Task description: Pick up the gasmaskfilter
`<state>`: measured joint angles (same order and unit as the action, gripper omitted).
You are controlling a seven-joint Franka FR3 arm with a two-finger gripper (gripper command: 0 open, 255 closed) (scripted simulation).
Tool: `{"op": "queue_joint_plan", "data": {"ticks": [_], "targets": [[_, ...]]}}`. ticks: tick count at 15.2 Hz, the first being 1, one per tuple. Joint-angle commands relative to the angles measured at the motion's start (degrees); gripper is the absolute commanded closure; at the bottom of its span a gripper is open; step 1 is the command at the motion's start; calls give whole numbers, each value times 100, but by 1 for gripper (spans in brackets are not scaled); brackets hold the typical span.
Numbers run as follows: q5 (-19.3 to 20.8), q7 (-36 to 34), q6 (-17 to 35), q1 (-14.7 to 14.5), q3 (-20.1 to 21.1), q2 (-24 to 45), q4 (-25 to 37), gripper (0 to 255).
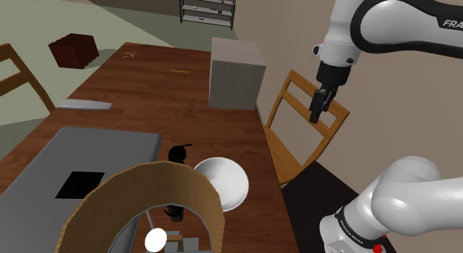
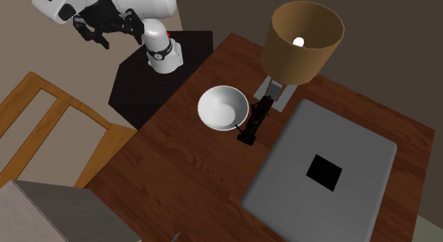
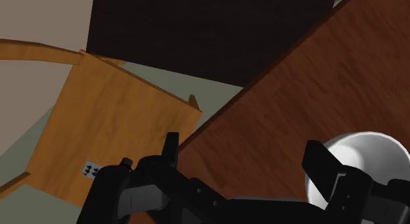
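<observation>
A: Zero contact yet. The pincer [image 1: 319, 108] hangs above the chair [image 3: 112, 124], fingers apart and empty; this looks like the approach step.

B: And the black gasmaskfilter [image 2: 254, 121]?

A: Well apart from it, lower, past the white bowl [image 3: 368, 150] — so swing across, then descend.

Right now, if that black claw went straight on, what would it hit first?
The gripper would probably meet the table near its edge, between the wooden chair and the white bowl; depth is unclear, so the chair is possible.

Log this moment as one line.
phase: pre-grasp | fingers: open, empty | gripper: above wooden chair, off table | black filter: on table beside white bowl
</observation>
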<state>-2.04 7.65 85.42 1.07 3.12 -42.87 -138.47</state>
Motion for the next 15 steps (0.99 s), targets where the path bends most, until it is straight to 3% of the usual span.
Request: {"op": "queue_joint_plan", "data": {"ticks": [1,8,15], "targets": [[0,0,0,0,0,0,0,0],[-691,-1361,456,-240,1029,327,-30,0],[-1119,-2725,1033,-350,2062,1148,345,0]]}}
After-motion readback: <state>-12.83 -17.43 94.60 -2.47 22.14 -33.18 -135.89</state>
